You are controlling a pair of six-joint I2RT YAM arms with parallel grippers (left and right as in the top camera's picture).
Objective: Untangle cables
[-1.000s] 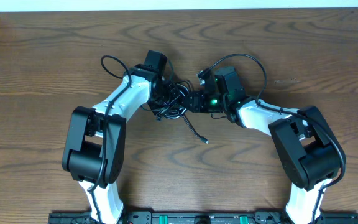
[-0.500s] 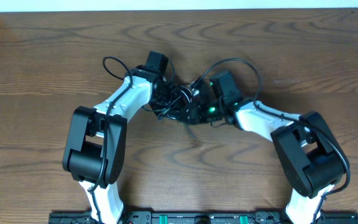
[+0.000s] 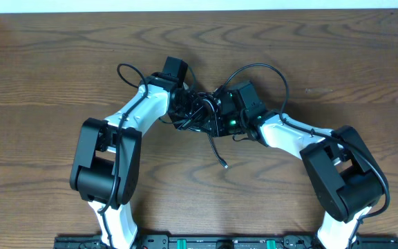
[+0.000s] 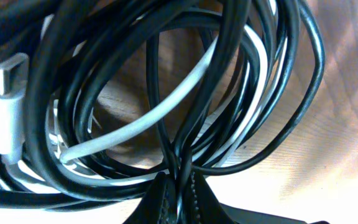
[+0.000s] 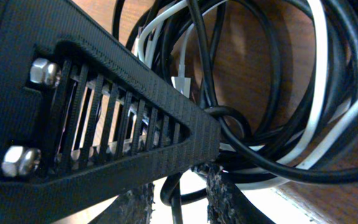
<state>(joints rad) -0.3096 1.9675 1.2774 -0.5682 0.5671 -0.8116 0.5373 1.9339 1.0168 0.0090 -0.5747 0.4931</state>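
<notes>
The cables [image 3: 197, 111], several thin black cords and one white cord, form a tangled bundle at mid-table between both grippers. One black tail [image 3: 216, 149] trails toward the front and ends in a small plug. My left gripper [image 3: 186, 111] is at the bundle's left side. In the left wrist view it [image 4: 180, 180] is shut on black strands, below the loops, the white cord [image 4: 166, 102] and a white plug [image 4: 6, 118]. My right gripper [image 3: 214, 116] meets the bundle from the right. Its fingers [image 5: 225, 193] stand apart, with a black cord [image 5: 174, 200] loose in the gap.
Thicker black arm wires arch above each wrist, one on the left [image 3: 126, 72] and one on the right [image 3: 275, 69]. A black slotted part with two bolts [image 5: 104, 124] fills the left of the right wrist view. The wooden table [image 3: 47, 69] ends at a pale strip at the back.
My right gripper has moved slightly toward the front. The loose black tail swung and now hangs further toward the front. The left gripper has stayed put, still clamped.
</notes>
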